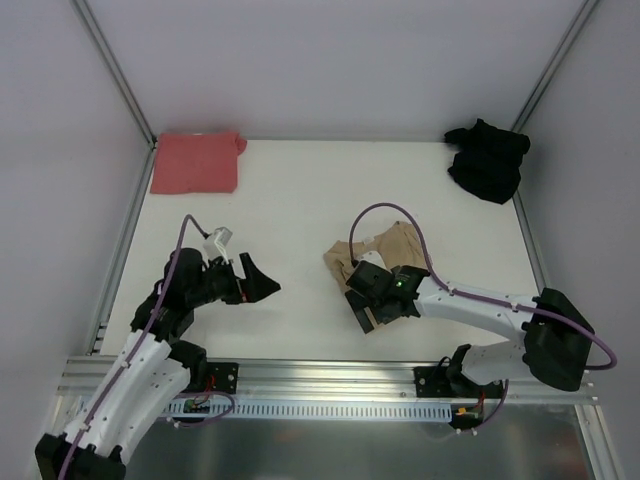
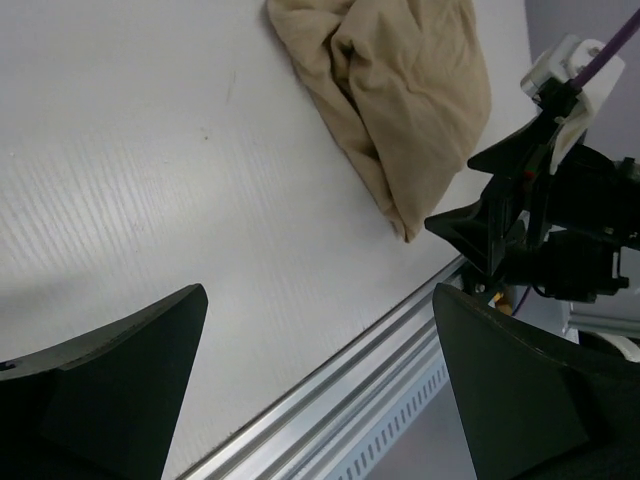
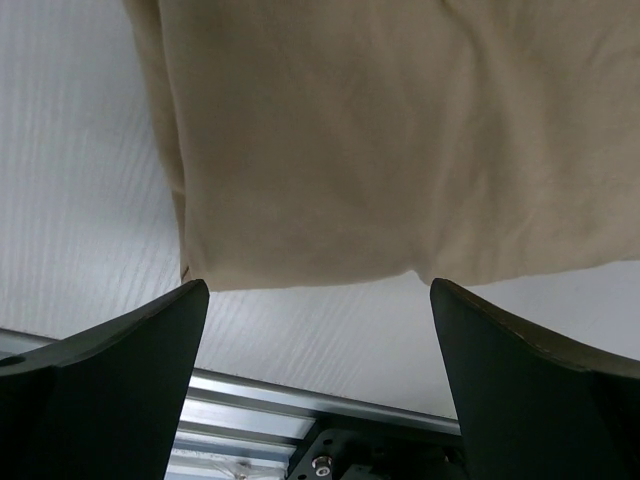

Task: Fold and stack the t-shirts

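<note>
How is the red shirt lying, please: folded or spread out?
Folded: the red shirt lies as a compact, flat, nearly rectangular pad with mostly straight edges.

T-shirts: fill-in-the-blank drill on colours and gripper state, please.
The folded far-left shirt is ___.
The crumpled far-right shirt is ___.
The middle shirt, by the right gripper, is ___.
The left gripper, holding nothing, is ___.
Missing: red, black, tan, open.

Found nothing readable in any view. Made out no lettering, label, brand or number on the tan t-shirt point(image 3: 350, 130) just ahead of the right pincer point(image 3: 317, 290), nor on the table point(image 2: 150, 150) before the left pincer point(image 2: 320, 292).
</note>
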You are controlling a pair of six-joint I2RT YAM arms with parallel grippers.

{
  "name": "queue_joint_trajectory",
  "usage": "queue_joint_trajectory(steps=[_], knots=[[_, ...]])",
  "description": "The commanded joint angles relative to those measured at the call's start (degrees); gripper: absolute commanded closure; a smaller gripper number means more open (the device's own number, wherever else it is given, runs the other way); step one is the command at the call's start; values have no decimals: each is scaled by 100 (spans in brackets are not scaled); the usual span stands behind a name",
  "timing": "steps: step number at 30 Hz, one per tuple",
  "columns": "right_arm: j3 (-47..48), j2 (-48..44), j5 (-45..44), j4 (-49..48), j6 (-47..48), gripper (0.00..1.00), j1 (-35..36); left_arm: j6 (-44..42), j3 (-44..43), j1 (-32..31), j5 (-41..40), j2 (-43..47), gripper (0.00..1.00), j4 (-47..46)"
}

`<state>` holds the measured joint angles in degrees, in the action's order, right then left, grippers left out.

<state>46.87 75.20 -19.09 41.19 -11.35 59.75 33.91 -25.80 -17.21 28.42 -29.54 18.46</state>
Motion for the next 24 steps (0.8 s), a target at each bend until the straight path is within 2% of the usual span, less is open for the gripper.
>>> queue_joint_trajectory(steps=[1,2,5,8,15,24], knots=[[-134,188,-60,-480,-218,1,20,37,-143,-457,-652,-735,1,-711],[-161,232,-16,-593,-262,0,28,-33,-327,-824,-1046,-1329,1,-721],[-170,364,107,-796,-341,0,55,-148,-978,-1327,-1462,-2254,1,-791],[-152,469,195,-937,-438,0,116,-25,-1155,-1600,-1629,-2722,1,-1133],[-134,785,318,-1174,-464,0,204,221,-848,-1900,-1656,-3137,1,-1731],[-266,1260,608,-1605,-587,0,230,204,-821,-1961,-1656,-3260,1,-1758]])
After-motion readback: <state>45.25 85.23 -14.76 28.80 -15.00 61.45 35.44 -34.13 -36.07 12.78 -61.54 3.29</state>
